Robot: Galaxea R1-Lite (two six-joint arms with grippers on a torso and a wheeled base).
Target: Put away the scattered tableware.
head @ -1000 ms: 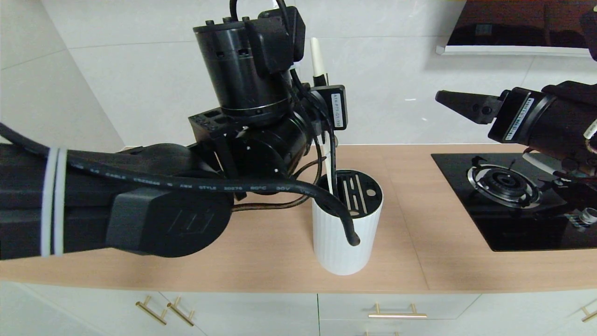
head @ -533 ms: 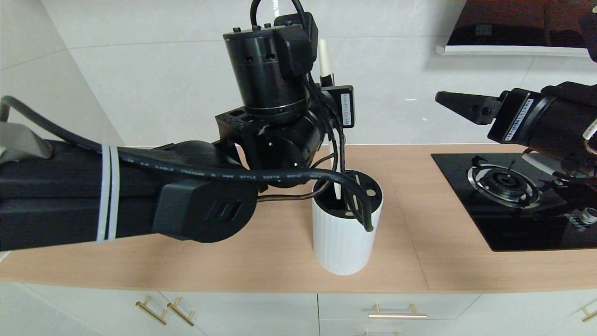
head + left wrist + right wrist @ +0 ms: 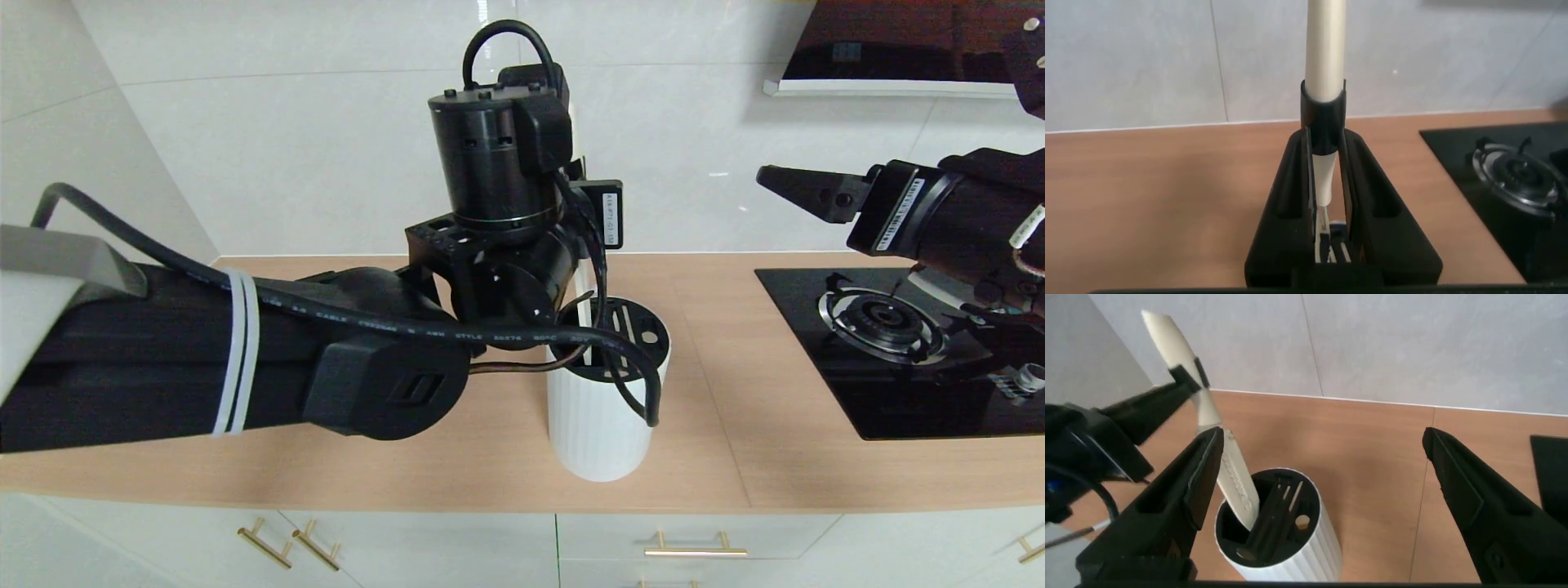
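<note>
The step in hand looks like stowing a knife (image 3: 1176,345). The left claw (image 3: 1323,110) is clamped on its cream handle, and the pale blade points down into the white ribbed holder (image 3: 600,425). That holder stands on the wooden surface (image 3: 457,445), to the left of the stove (image 3: 882,318). From the right wrist view the blade leans a little and enters the wide opening in the holder's black top, beside the narrow slots and the round hole. Its tip is hidden inside, so it cannot be told how deep it sits or whether it touches the bottom.

The right claw (image 3: 1319,441) hangs above the surface with its two fingers wide apart and nothing between them, off to the stove side of the holder.

The next move probably calls for lowering the knife the rest of the way along the line of the blade, so that the edge does not scrape the rim. The left claw would then part and lift straight up, clear of the handle. The holder is tall and narrow, so a sideways drag could tip it.

As for writing, a white label (image 3: 612,216) sits on the left claw's housing, and pale lettering runs along the black cable (image 3: 457,331). The blade bears faint marks too small to make out. The holder shows no marking.
</note>
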